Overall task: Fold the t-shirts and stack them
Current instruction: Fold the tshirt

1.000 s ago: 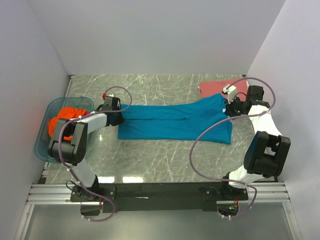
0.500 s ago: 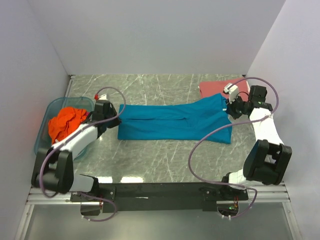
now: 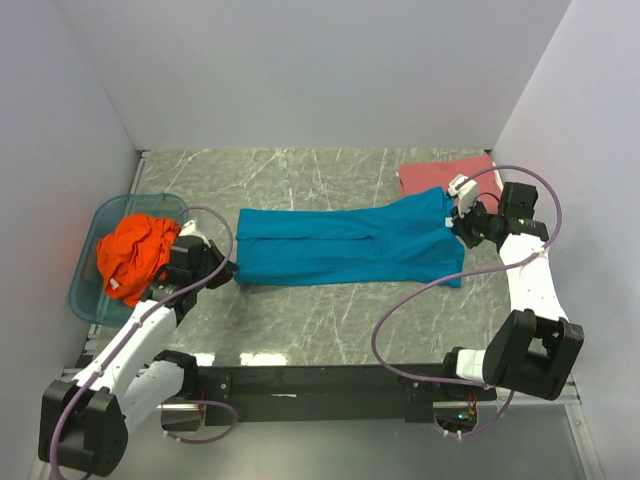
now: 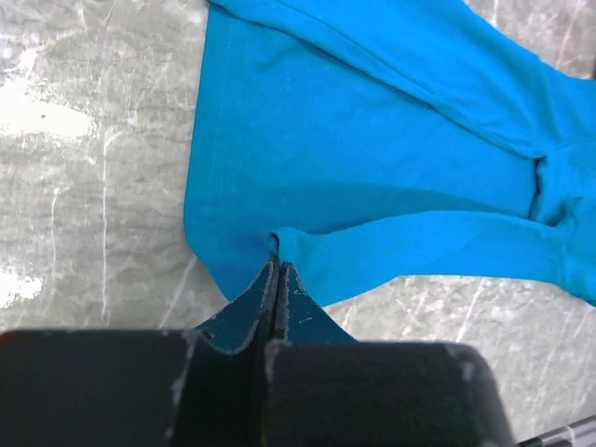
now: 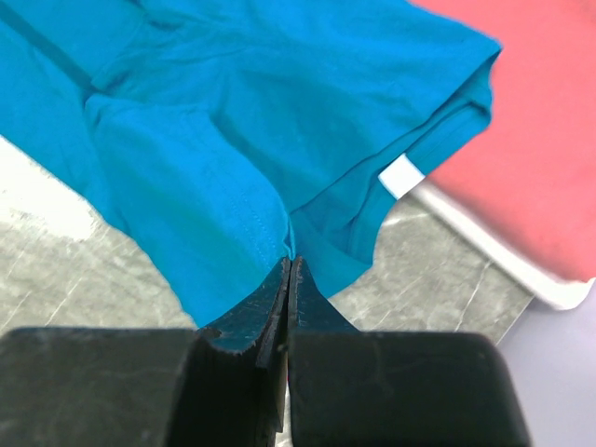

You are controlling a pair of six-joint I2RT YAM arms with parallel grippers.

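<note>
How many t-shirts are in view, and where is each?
3. The teal t-shirt lies spread across the middle; the red t-shirt folded at the far right; the orange t-shirt crumpled in the blue tub, left. Others may hide beneath it.

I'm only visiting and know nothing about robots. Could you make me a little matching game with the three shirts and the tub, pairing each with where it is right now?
Things:
1. teal t-shirt
2. dusty red t-shirt
3. orange t-shirt
4. blue plastic tub

Places:
A. bunched up inside a container
B. lying flat at the far right
C. at the far left, holding cloth
D. spread out across the middle

Pairs: 1-D, 2-B, 3-A, 4-C
</note>
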